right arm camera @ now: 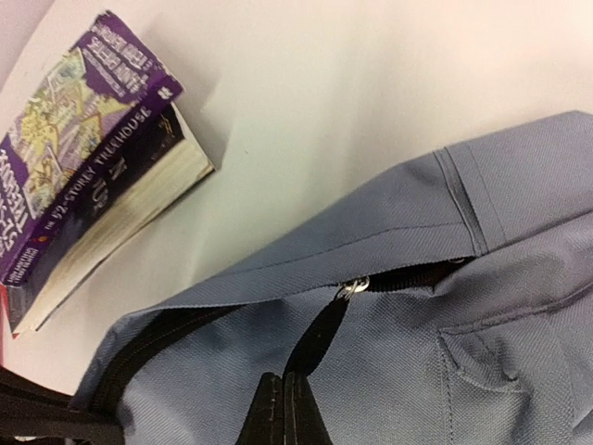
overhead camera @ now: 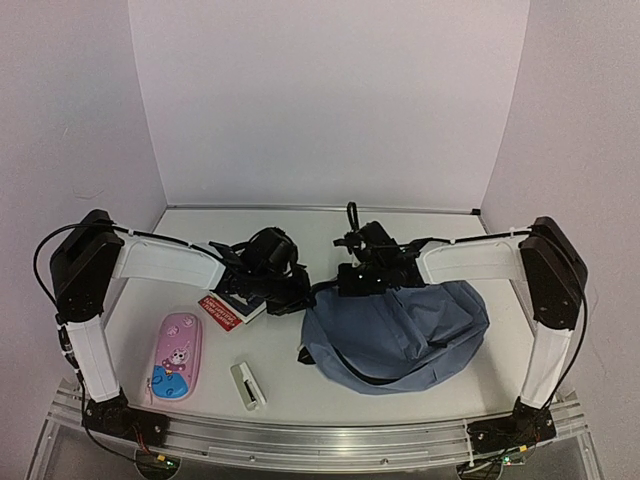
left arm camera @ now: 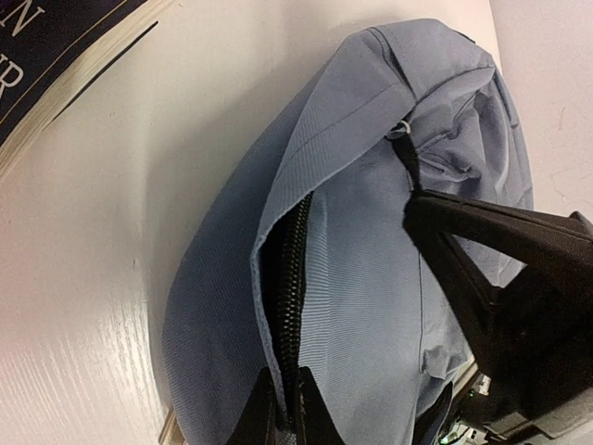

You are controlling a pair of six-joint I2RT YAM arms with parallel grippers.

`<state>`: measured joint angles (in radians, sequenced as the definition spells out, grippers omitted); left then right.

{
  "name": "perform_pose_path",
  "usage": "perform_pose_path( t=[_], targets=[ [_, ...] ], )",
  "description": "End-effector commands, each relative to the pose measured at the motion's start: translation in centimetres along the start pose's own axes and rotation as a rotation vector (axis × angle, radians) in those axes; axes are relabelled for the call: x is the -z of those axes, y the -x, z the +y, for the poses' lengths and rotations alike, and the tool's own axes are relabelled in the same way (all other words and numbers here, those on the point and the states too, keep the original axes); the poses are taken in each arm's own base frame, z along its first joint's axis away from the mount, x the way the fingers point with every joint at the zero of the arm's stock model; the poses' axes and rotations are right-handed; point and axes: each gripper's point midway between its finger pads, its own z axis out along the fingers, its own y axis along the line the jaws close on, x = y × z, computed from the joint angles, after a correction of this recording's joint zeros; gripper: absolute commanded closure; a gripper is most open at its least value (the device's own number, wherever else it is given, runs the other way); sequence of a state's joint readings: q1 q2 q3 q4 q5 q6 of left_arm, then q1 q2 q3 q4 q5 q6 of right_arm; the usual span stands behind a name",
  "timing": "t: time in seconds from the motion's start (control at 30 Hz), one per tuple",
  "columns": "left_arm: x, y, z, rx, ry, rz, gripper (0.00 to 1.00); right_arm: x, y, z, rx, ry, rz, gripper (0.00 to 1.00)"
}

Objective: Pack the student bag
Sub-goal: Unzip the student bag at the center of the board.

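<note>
Slate-blue fabric bag (overhead camera: 395, 335) lying slumped on the right half of the white table (overhead camera: 290, 360), seen from above and from both wrists. Both arms reach inward and meet at the bag's upper left edge.

Left tool (left arm camera: 283, 399): jaws pressed together, pinching the bag's fabric at the black zip (left arm camera: 292, 278). In the left wrist view the zip runs up from the fingertips, its two sides parted to a dark slit.

Right tool (right arm camera: 283, 394): jaws pressed together on the black pull (right arm camera: 324, 334), a strap-like tab hanging from the metal slider (right arm camera: 350, 287). In the right wrist view the zip gapes to the left of the slider, toward the left tool at the frame's lower left corner.

In the top view the left tool (overhead camera: 290, 290) and right tool (overhead camera: 350, 280) sit near each other, both touching the bag.

Stack of books (overhead camera: 232, 308): flat on the table just left of the bag, apart from it; a purple paperback (right arm camera: 93, 158) lies uppermost, with a red cover showing beneath.

Pink case (overhead camera: 175, 357): near the front left of the table, well apart from the bag.

Small white object (overhead camera: 248, 385): between the case and the bag, near the front edge; its kind cannot be told.
</note>
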<state>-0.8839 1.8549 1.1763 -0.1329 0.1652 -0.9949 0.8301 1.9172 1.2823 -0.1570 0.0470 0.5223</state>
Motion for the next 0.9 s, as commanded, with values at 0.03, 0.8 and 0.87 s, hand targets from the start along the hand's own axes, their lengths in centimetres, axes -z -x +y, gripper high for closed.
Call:
perform_pose_path(
  t=[0.03,0.8,0.87],
  targets=[
    [-0.1,1.1,-2.1,-0.026,-0.051,-0.024,1.0,2.6,1.7,3.0,0.051,0.145,-0.038,1.0],
    [0.4,1.9,-3.1,-0.072,-0.073,-0.051,1.0,2.2,-0.3,9.1,0.104,0.32,0.039,1.0],
    [0.6,1.9,-3.0,-0.079,-0.079,-0.063,1.0,2.0,-0.2,8.9,0.094,0.305,0.033,1.0]
  ],
)
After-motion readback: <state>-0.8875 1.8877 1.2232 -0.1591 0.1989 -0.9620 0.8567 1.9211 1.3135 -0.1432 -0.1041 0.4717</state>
